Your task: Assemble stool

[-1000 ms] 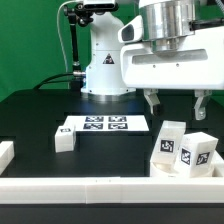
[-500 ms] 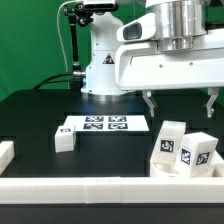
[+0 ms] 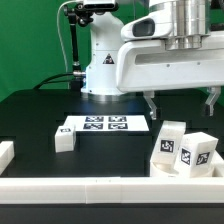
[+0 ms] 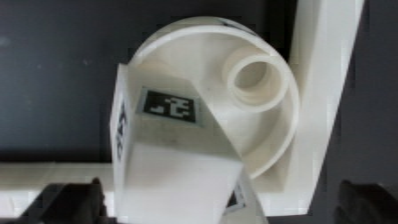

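White parts, exterior view: two short blocky white plastic legs (image 3: 170,150) with black-and-white tags stand in the round white disc at about four o'clock. A third white block (image 3: 65,140), probably the last leg, sits near eight o'clock, just beside the flat white marker board (image 3: 105,124).
Claw, exterior view: the two-finger claw (image 3: 181,103) hangs above the pair, jaws spread wide, gripping nothing.
Change: within the last second the claw has drifted toward three o'clock; no part has moved.
Disc, wrist view: the round shallow rimmed white disc (image 4: 222,70) appears tilted against a long white rail (image 4: 329,90). A tagged leg stands in front, between the dark fingertips (image 4: 68,205).
Meaning: likely lining up on a leg; two legs already look set in the disc.
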`<state>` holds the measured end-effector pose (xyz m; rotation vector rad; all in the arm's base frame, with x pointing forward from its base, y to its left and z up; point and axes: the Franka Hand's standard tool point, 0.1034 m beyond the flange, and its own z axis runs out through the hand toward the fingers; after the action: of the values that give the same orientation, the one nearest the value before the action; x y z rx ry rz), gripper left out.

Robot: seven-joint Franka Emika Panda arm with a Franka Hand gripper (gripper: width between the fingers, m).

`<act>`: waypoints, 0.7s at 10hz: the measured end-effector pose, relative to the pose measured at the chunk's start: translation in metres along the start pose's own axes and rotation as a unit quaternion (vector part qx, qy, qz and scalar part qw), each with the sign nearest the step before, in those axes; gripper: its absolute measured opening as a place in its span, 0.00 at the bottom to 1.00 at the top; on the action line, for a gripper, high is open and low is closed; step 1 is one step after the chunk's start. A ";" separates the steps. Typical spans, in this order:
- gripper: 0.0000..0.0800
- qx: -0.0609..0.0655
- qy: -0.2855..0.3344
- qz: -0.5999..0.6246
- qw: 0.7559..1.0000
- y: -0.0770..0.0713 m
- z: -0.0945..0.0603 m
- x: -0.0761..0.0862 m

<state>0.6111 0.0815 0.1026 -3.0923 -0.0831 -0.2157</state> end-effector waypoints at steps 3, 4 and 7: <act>0.81 -0.010 -0.002 -0.171 0.985 0.004 0.000 0.002; 0.81 -0.011 -0.012 -0.230 0.973 0.008 0.002 0.001; 0.81 -0.013 -0.022 -0.318 0.948 0.011 0.005 0.001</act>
<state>0.6133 0.0706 0.0969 -2.9783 -1.0860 -0.1599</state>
